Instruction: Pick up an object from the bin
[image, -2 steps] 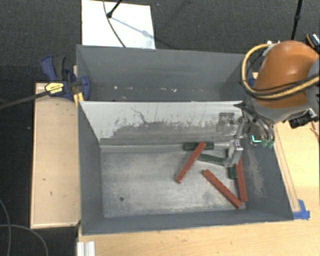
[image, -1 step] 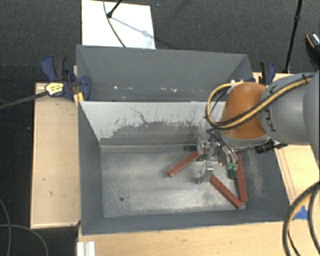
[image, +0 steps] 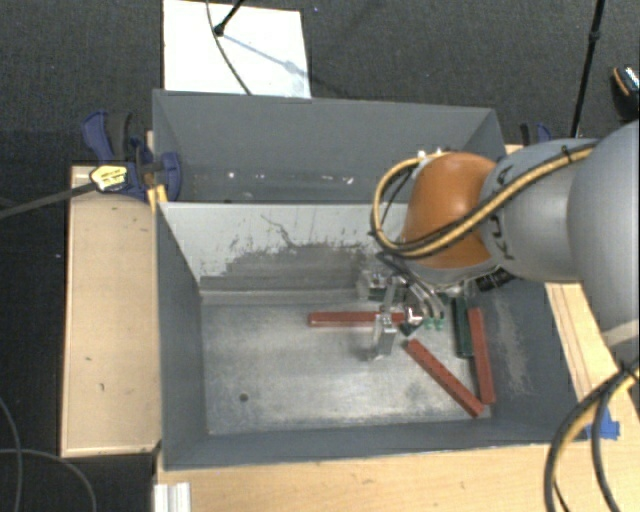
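My gripper (image: 384, 338) is down near the bin floor, right of the middle, under the orange wrist cover. A thin red stick (image: 340, 320) lies level across the floor, and its right end runs in under the gripper. A second red stick (image: 443, 378) lies slanted just to the gripper's right, running down toward the bin's front right corner. A small green piece (image: 435, 322) sits close by the gripper's right side.
A third red stick (image: 482, 355) and a dark green stick (image: 462, 332) lie side by side along the right wall. The arm comes in from the right and covers the bin's back right part. The bin's left half is bare scuffed metal.
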